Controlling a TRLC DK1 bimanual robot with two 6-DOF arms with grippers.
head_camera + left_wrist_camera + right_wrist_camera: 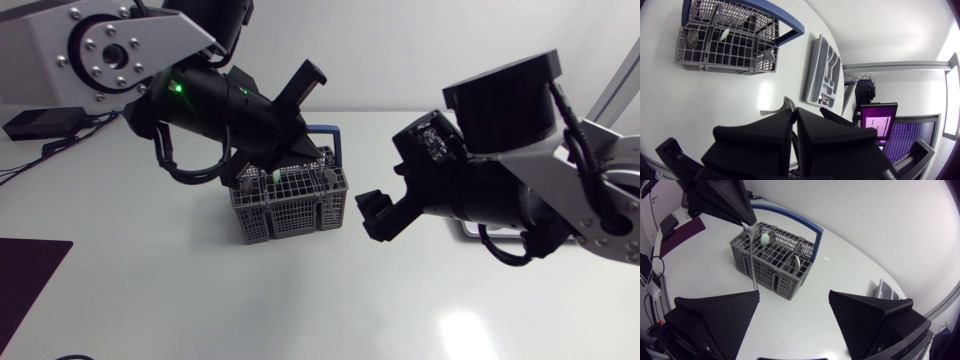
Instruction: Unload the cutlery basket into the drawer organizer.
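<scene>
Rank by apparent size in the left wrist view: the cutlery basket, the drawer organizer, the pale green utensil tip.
1. cutlery basket
2. drawer organizer, though distance may shrink it
3. pale green utensil tip, clearly smallest

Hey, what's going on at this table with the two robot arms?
The left hand is shut on a silver utensil, which hangs from it beside the grey cutlery basket, apparently lifted clear. A pale green piece and some metal ones sit in the basket. The right hand hovers open nearby, holding nothing. The grey drawer organizer lies further along the table; the utensil has not yet reached it.
</scene>
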